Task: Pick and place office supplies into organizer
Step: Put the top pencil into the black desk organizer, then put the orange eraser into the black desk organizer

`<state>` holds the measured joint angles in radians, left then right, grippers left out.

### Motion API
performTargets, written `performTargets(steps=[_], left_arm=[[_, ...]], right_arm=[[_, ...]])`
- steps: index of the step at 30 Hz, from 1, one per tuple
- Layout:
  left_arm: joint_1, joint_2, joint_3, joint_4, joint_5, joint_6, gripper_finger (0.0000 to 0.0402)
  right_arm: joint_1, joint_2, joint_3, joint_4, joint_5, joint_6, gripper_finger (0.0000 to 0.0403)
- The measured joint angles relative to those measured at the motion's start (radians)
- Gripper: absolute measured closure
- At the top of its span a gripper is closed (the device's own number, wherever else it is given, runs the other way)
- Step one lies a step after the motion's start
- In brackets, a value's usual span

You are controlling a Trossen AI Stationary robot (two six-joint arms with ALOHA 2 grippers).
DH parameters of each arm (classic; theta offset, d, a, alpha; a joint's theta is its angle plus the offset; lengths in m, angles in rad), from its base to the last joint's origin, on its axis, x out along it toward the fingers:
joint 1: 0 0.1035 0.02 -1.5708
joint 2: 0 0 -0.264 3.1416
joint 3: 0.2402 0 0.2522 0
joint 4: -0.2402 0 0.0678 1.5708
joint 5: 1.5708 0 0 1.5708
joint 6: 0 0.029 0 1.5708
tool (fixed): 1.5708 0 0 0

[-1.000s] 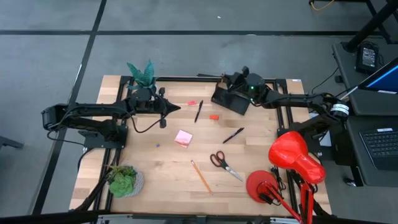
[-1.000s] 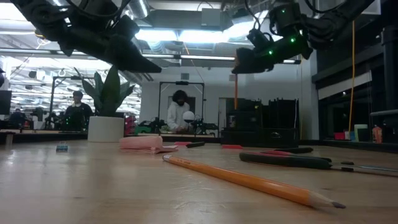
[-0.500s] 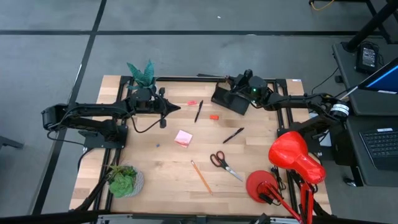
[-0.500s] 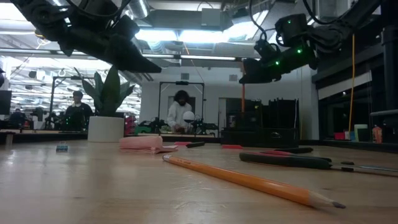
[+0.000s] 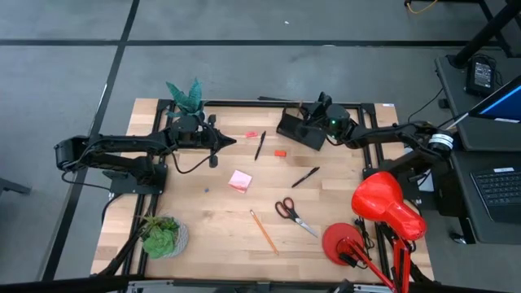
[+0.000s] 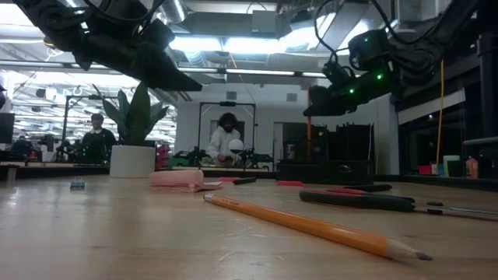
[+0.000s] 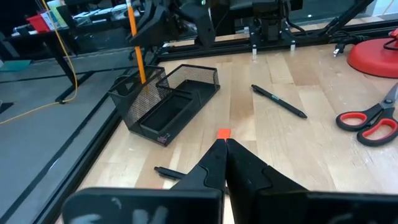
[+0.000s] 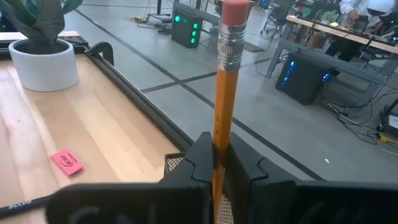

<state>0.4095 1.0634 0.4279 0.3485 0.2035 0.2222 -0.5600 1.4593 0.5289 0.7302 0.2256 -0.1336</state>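
My right gripper (image 5: 312, 112) hovers over the black mesh organizer (image 5: 298, 130) at the table's far right, shut on an orange pencil (image 8: 224, 93). The pencil stands upright with its pink eraser end (image 8: 235, 11) up. In the left wrist view the pencil (image 7: 135, 43) reaches down to the organizer's tall compartment (image 7: 138, 93). My left gripper (image 5: 232, 141) waits shut and empty at the far left, above the table. Lying flat on the table are two black pens (image 5: 260, 145) (image 5: 305, 177), red-handled scissors (image 5: 293, 214), a second pencil (image 5: 263, 231), a pink sticky pad (image 5: 239, 181) and two small red erasers (image 5: 251, 134) (image 5: 280, 152). My right gripper pinches the pencil's shaft (image 8: 216, 144) between its two fingers, well below the eraser end. The fingers come nearly level from the table's right side and lie across the pencil. The pencil stands upright, off the table; whether its lower end (image 7: 142, 79) is inside the tall compartment I cannot tell.
A white-potted plant (image 5: 186, 98) stands at the far left corner and a green succulent (image 5: 163, 236) at the near left. A red desk lamp (image 5: 383, 207) fills the near right corner. Bare wood lies between the sticky pad and the succulent.
My right gripper has sunk toward the organizer and shifted a little toward the table's right edge, still shut on the pencil. The pencil has stayed upright and come down with it.
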Motion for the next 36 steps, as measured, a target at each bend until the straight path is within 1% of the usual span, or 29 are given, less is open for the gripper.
performTargets(steps=[4, 7, 9, 13, 15, 21, 25, 30, 33, 36], left_arm=[[-0.002, 0.0, 0.0, 0.0, 0.0, -0.003, 0.0399], [-0.002, 0.0, 0.0, 0.0, 0.0, -0.017, 0.0399], [-0.002, 0.0, 0.0, 0.0, 0.0, -0.023, 0.04], [-0.002, 0.0, 0.0, 0.0, 0.0, -0.026, 0.0399], [-0.002, 0.0, 0.0, 0.0, 0.0, -0.026, 0.0399], [-0.002, 0.0, 0.0, 0.0, 0.0, -0.026, 0.0399], [-0.002, 0.0, 0.0, 0.0, 0.0, -0.026, 0.0399], [-0.002, 0.0, 0.0, 0.0, 0.0, -0.026, 0.0399], [-0.002, 0.0, 0.0, 0.0, 0.0, -0.026, 0.0399], [-0.002, 0.0, 0.0, 0.0, 0.0, -0.026, 0.04]], right_arm=[[-0.007, 0.074, 0.0, 0.037, 0.001, -0.008, 0.0386], [-0.021, 0.116, 0.0, 0.103, 0.002, -0.006, 0.0386], [-0.026, 0.132, 0.0, 0.131, 0.002, -0.005, 0.0386], [-0.026, 0.138, 0.0, 0.113, 0.001, -0.007, 0.0385], [-0.026, 0.138, 0.0, 0.1, 0.001, -0.007, 0.0373], [-0.026, 0.138, 0.0, 0.095, 0.001, 0.017, 0.0304], [-0.026, 0.138, 0.0, 0.097, 0.001, 0.025, 0.0274], [-0.028, 0.138, 0.0, 0.168, 0.001, 0.0, 0.0255], [-0.028, 0.138, 0.003, 0.222, 0.002, -0.033, 0.0252], [-0.03, 0.138, 0.028, 0.225, 0.001, -0.059, 0.0252]])
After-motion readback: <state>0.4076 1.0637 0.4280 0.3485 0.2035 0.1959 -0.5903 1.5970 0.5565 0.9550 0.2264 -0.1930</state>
